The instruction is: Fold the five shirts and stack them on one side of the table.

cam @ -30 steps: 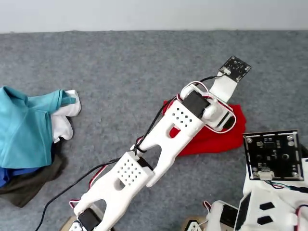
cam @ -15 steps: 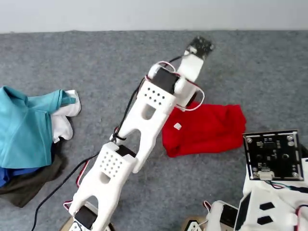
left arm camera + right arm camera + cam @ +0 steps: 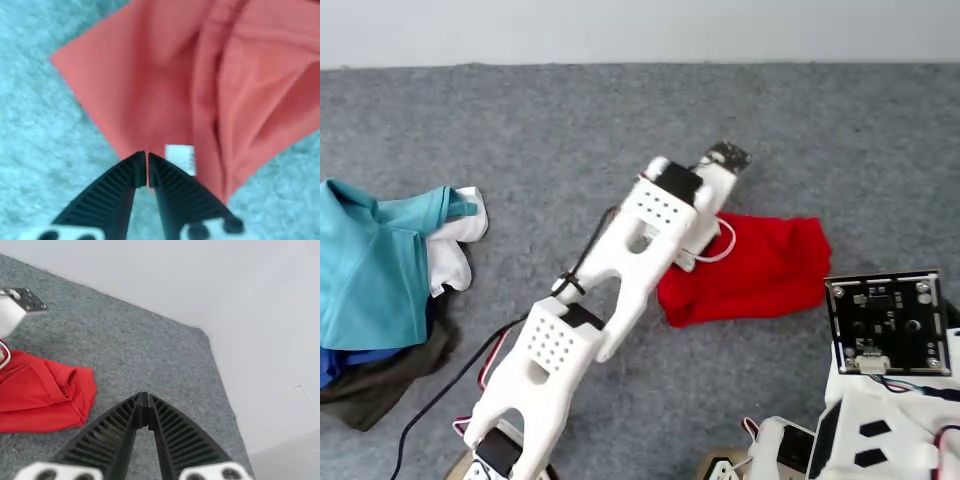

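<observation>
the left arm (image 3: 620,262) stretches up from the near edge of the grey table (image 3: 570,130) and its wrist hangs over the left end of the red shirt (image 3: 765,268). that shirt lies roughly folded on the right half of the table, with thick rolled folds along its right end. from the left wrist camera, the left claw (image 3: 146,167) has its two black ribbed jaws pressed together with just a thin slit between them. the tips sit right at the shirt's edge, just beside a small white label (image 3: 180,157) sewn on the red cloth. i can't tell whether any fabric is caught in the tips or whether they touch the cloth at all.

the right arm (image 3: 885,420) sits at the near right corner, just beside the red shirt. the right claw (image 3: 145,412) is closed tight with nothing in it, above bare grey surface, with the shirt's folded end off to one side and a white wall (image 3: 200,280) behind.

well apart, at the left edge of the table, the other shirts lie in a loose heap. a teal shirt (image 3: 365,265) is on top, a white shirt (image 3: 448,255) pokes out beside it, and a blue shirt (image 3: 332,366) and a dark shirt (image 3: 380,390) lie beneath.
</observation>
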Robot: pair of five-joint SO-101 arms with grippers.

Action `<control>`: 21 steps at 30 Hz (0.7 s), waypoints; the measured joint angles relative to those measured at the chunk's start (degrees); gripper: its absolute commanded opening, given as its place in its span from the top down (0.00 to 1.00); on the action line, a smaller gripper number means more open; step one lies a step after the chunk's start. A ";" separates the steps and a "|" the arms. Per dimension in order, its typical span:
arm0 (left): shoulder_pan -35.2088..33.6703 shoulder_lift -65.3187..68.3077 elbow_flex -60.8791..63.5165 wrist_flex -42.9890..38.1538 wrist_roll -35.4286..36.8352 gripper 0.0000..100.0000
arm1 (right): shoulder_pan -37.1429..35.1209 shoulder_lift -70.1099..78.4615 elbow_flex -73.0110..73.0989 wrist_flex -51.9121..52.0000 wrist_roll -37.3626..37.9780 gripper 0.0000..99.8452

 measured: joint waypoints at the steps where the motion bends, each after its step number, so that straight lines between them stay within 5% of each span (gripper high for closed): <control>1: 0.70 0.00 0.97 0.00 -0.09 0.99 | 0.00 0.00 0.00 0.00 0.00 0.99; 14: 18.29 -6.42 5.27 -0.09 -0.62 0.99 | 0.00 0.00 0.00 0.00 0.00 0.99; 21: 16.70 -9.49 5.45 -0.09 -0.62 0.99 | 0.00 0.00 0.00 0.00 0.00 0.99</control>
